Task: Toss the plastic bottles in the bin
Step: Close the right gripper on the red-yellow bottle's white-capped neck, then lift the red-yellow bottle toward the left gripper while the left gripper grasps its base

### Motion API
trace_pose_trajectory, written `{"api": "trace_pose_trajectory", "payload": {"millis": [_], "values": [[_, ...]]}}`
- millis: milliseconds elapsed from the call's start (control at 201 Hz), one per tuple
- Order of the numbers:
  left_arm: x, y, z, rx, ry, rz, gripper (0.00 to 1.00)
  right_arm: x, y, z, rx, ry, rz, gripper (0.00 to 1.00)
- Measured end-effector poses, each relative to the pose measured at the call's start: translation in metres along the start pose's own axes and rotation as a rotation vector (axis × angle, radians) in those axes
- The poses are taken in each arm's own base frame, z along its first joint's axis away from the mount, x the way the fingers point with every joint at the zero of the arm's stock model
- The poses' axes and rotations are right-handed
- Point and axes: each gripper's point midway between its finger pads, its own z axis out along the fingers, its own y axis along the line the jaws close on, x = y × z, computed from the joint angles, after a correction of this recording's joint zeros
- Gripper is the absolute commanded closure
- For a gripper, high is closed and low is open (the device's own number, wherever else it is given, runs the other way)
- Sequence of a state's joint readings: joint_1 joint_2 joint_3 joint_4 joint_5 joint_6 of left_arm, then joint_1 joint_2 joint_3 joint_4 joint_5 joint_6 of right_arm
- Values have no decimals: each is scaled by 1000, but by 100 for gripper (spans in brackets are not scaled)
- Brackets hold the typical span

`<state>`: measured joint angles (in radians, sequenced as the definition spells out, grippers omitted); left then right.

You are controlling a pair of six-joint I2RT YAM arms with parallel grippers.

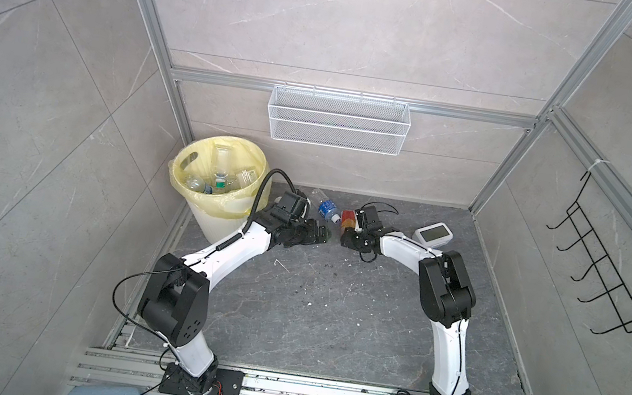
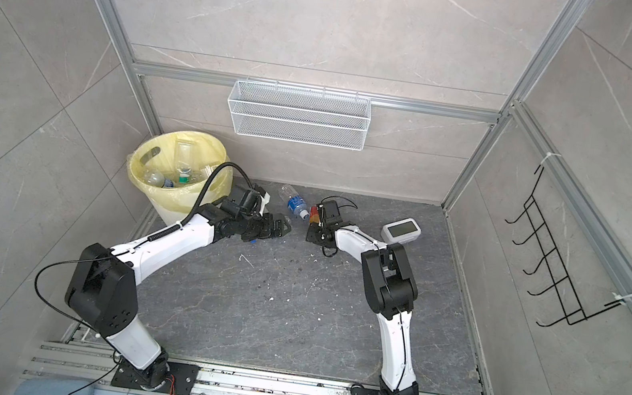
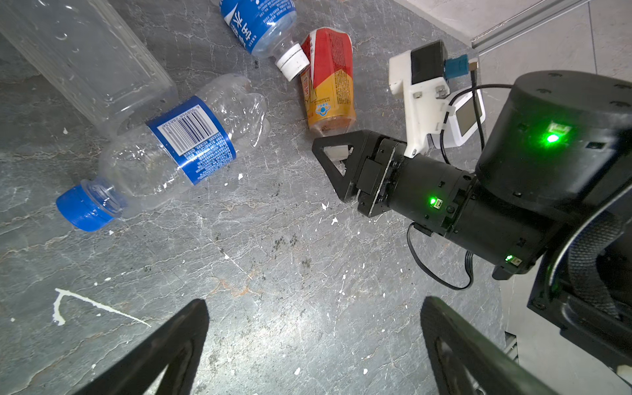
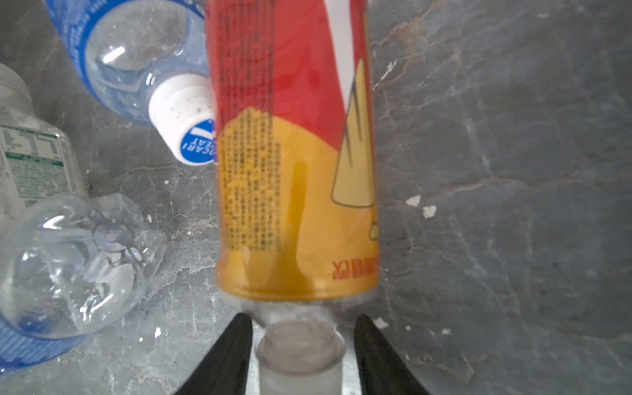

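Left fingers [image 1: 321, 234]: spread wide, holding nothing and touching nothing. They hang low over the dark stone surface [image 1: 331, 314], near mid-back. In the left wrist view there is only bare, speckled stone between the two tips.

Right fingers [image 1: 346, 233]: drawn in narrow, one on each side of the neck of the orange-red bottle [image 4: 294, 171]. In the right wrist view the cap sits between the tips with hardly any gap. I cannot tell whether they actually press on it. The bottle lies on its side on the surface, base pointing away from the wrist.

Bin [image 1: 215, 218]: back left corner of the surface, yellow liner folded over the rim, just beside the left arm. Several clear bottles [image 1: 220, 181] lie inside.

Loose on the surface:
- Blue-labelled bottle with a white cap [image 1: 327, 210], on its side, its cap against the orange-red bottle's flank.
- Clear bottle with a blue cap [image 3: 178, 143] and a barcode label, on its side.
- Large clear bottle [image 3: 85, 58], next to that one.

View differences:
- In both top views the left arm mostly covers the blue-capped bottle and its big neighbour. Only the wrist cameras show them clearly.
- The right wrist view alone shows a green-and-white label [image 4: 30, 157] on a clear bottle at the frame edge.
- The left wrist view shows the right fingers [image 3: 330, 154] side-on at the orange-red bottle's neck end, with the white digital clock [image 3: 468, 119] behind.
- Only the top views take in the bin and the wire mesh basket [image 1: 338, 119] on the back wall.
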<state>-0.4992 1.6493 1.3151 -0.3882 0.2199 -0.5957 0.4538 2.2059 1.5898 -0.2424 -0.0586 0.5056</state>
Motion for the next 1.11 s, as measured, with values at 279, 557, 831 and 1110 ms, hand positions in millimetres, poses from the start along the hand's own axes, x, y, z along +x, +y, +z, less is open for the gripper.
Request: {"api": "trace_pose_trajectory", "payload": {"millis": [279, 557, 831, 1110], "values": [[2, 2, 3, -5, 8, -3, 0, 0, 0, 0, 0, 1, -1, 68], [1, 2, 3, -5, 8, -3, 0, 7, -4, -3, 6, 12, -1, 77], [2, 2, 4, -1, 11, -4, 0, 19, -2, -43, -23, 14, -5, 77], [2, -3, 3, 34, 20, -21, 0, 21, 23, -106, -145, -35, -33, 77]]}}
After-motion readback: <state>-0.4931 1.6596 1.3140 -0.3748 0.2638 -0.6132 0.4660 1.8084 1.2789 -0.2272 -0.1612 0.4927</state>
